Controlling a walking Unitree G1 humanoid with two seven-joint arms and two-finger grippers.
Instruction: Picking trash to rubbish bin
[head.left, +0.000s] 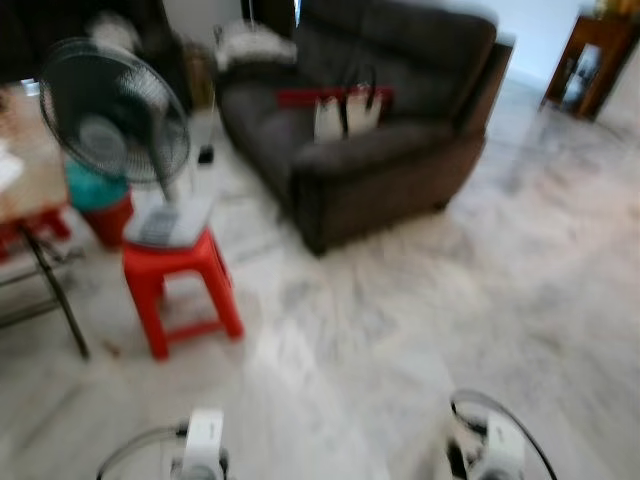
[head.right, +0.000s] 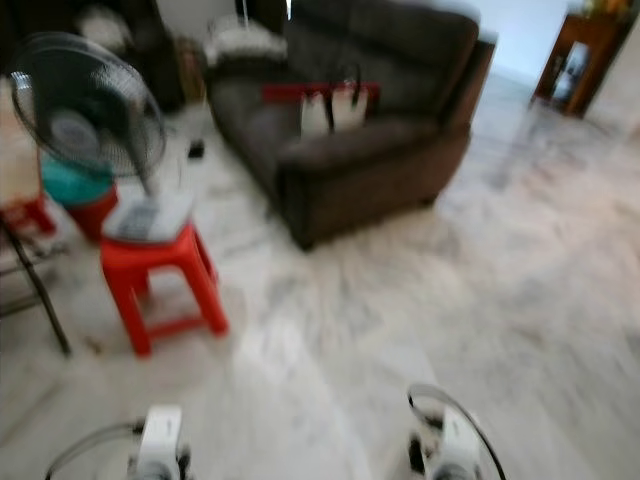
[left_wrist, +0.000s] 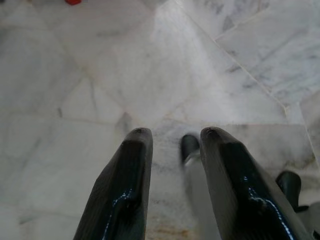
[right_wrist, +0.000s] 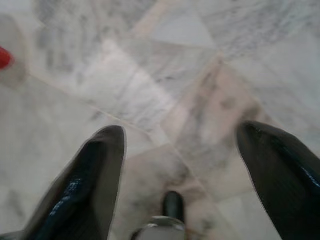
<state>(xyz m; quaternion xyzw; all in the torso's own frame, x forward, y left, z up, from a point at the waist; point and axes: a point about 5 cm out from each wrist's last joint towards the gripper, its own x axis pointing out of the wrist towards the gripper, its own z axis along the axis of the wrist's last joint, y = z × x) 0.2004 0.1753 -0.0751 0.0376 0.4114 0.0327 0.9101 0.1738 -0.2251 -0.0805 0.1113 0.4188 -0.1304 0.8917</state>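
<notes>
Left gripper (left_wrist: 171, 187): fingers slightly parted, empty, hanging over marble floor (head.left: 420, 330) as you walk. Right gripper (right_wrist: 181, 182): spread wide, empty, likewise idle. Beyond them: red stool (head.left: 180, 285) bearing a fan (head.left: 115, 120), then dark sofa (head.left: 380, 130). Trash and bin: you cannot locate either; views are blurred.

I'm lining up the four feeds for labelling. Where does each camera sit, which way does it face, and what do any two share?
Left eye view: on the head, facing forward and down at the sofa, fan and red stool; both arms' tops at the bottom edge.
Right eye view: the head's other eye, same scene.
Left wrist view: along the left end effector, open, over the marble floor.
Right wrist view: along the right end effector, open wide.
Both wrist views share the floor.
</notes>
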